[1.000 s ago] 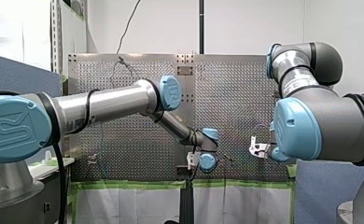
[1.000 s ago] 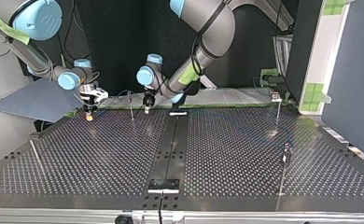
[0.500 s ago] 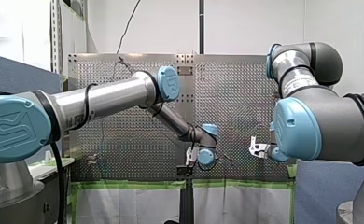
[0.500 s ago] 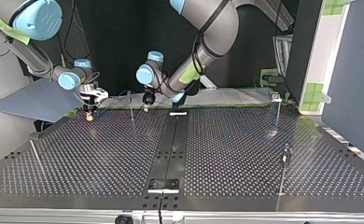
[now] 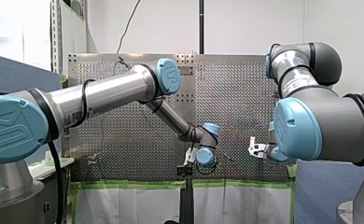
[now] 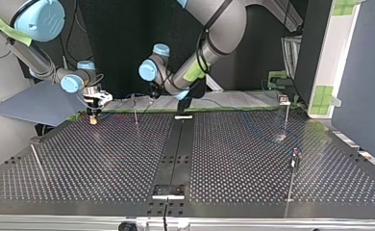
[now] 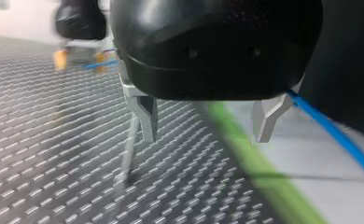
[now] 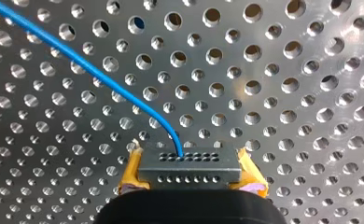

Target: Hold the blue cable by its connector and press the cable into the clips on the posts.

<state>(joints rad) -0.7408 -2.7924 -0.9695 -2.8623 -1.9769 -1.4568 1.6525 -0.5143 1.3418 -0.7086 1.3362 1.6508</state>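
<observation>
— Metal, holed all over: that table point(image 6: 104, 159) fills most of the top view for you. Where are the arms?
— Both are at its far edge there. The left arm point(image 5: 105, 93) reaches past the middle; the right arm point(image 5: 320, 121) comes in on its own side.
— And the grippers?
— Look at the left gripper point(image 7: 208, 126): it hangs over the table with its metal fingers point(image 7: 145, 114) spread wide, nothing between them. The right gripper point(image 8: 189, 179) is clamped, its yellow pads point(image 8: 131, 175) pinching the two ends of the connector point(image 8: 189, 163).
— So where is the cable?
— The blue cable point(image 8: 91, 70) leaves the connector's face and curves away over the holes. In the left wrist view you find it again just beside one finger of the left gripper, outside the gap (touching or not, I cannot tell).
— Any posts?
— A thin post point(image 7: 129, 144) stands ahead of the left gripper, between it and the right gripper. Its clip is too small for you to read.
</observation>
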